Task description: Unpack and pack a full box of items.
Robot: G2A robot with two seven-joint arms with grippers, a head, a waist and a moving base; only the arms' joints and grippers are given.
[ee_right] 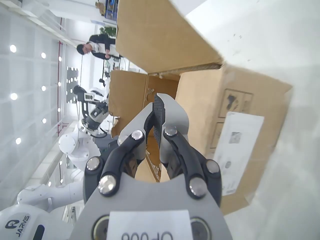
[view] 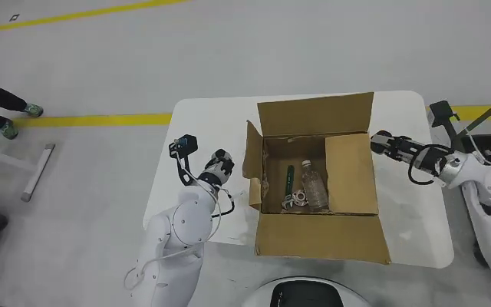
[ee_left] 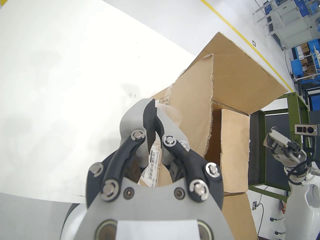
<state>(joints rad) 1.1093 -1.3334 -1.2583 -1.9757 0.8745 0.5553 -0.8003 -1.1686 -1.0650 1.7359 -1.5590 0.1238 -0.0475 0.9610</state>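
Top view: box (view: 295,146) mid-table, bottle (view: 313,186) lying inside; left gripper (view: 219,163) and right gripper (view: 381,143) flank it, fingers closed on nothing; a reach in could snag the right flap (view: 350,173), dragging the box.

The white table (ee_left: 50,63) is being washed out by strong glare under ceiling lamps (ee_right: 13,48). The inside of the box (view: 314,115) is being kept in shadow. Straight lines are being bent at the wrist views' edges.

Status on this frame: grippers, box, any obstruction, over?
Left gripper shut, empty, beside the torn flap. Right gripper shut at the opposite flap. Cardboard box open, plastic bottle and green-handled wrench inside. Opening partly covered by the right flap.
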